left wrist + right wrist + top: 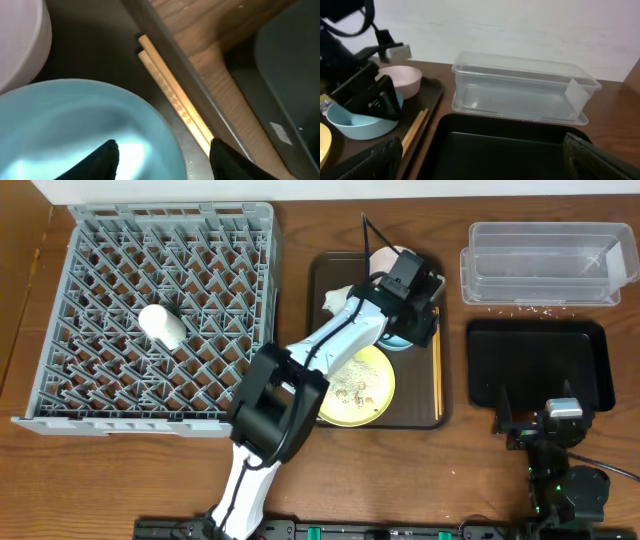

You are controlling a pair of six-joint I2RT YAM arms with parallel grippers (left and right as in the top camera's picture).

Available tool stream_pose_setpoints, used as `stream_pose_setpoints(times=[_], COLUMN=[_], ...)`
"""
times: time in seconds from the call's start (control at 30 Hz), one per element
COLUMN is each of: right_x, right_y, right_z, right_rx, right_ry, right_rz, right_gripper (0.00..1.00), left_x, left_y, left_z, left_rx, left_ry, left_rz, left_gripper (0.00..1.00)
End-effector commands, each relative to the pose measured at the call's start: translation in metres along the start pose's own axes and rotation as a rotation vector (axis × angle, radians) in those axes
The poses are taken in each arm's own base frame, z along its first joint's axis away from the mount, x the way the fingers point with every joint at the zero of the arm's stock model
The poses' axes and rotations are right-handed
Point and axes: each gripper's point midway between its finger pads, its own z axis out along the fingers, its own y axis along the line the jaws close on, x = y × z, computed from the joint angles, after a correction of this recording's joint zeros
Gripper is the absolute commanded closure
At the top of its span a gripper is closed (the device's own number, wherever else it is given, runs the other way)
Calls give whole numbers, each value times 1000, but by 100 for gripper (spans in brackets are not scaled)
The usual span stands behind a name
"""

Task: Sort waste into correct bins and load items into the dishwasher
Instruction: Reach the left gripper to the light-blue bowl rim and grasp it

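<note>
Light blue bowl (75, 115) (glossy, smooth).

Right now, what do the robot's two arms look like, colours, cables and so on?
The left arm has white links between black joint housings, with a black cable along it. The right arm is mostly black with a small silver-grey block on top. The left gripper and right gripper are matte black.

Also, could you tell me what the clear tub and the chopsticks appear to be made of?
The clear tub looks like glossy plastic: see-through walls with bright highlights. The chopsticks look like pale matte wood or bamboo, partly ridged.
</note>
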Motion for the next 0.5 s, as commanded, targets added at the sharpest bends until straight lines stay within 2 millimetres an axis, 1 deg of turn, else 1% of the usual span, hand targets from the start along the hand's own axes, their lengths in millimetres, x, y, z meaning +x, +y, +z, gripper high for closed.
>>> stream_pose_setpoints(times=[0.0, 0.13, 0.27, 0.4, 0.47], right_x=[0, 0, 0, 0, 0], right_y=[-2, -2, -2, -2, -2], right_z=[0, 0, 0, 0, 0], right_rx=[6, 6, 6, 6, 6], right_ry=[0, 0, 0, 0, 0], right_rz=[13, 13, 13, 13, 13], right_gripper=[1, 1, 1, 1, 1], left_x=[19, 21, 22, 28, 30], left_y=[10, 11, 12, 13, 14], left_z=[22, 25, 25, 29, 32], left_rx=[-17, -18, -19, -22, -23], left_ry=[57, 64, 67, 87, 93], left_rz=[-52, -54, -55, -59, -61], left_gripper=[41, 42, 54, 60, 66])
